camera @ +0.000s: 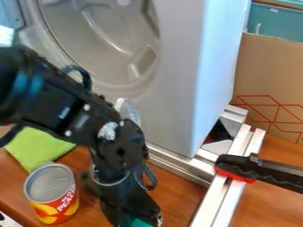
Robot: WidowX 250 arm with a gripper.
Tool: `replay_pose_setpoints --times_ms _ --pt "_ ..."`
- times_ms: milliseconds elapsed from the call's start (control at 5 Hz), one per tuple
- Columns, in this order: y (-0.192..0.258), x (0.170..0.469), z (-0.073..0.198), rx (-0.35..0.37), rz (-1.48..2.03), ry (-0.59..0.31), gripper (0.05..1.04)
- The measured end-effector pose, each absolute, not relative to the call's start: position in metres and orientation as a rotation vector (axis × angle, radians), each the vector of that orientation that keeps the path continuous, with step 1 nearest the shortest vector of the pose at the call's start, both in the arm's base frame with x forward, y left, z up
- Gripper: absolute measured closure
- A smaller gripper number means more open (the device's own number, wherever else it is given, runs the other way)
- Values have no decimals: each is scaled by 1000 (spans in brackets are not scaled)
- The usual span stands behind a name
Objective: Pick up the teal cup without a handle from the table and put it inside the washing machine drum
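The black gripper (127, 206) hangs at the bottom edge, left of centre, with its lower end cut off by the frame. A bit of something teal (139, 222) shows right at its lower end; whether it is held cannot be told. Just left of the gripper, an upright can (56, 206) with a red and orange label and a grey top stands on the wooden surface. Behind the can lies a bright green cloth (36, 147), partly hidden by the arm.
A large grey-white appliance (177, 75) with a round opening stands behind the arm. Metal rails (228, 195) run along its base and toward the front, with a black and red clamp (237, 167) across them. A cardboard box (269, 80) stands at the right.
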State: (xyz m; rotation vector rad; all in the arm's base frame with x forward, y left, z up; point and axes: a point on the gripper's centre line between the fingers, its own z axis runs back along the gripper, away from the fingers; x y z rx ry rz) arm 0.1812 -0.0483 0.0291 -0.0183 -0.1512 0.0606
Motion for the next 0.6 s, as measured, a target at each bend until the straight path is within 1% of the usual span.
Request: replay_pose_setpoints --times_ms 200,400,600 --pt "-32 177 69 -41 50 -244 987" --pt "-6 181 104 -28 75 -309 987" --pt "23 182 131 18 110 -362 987"
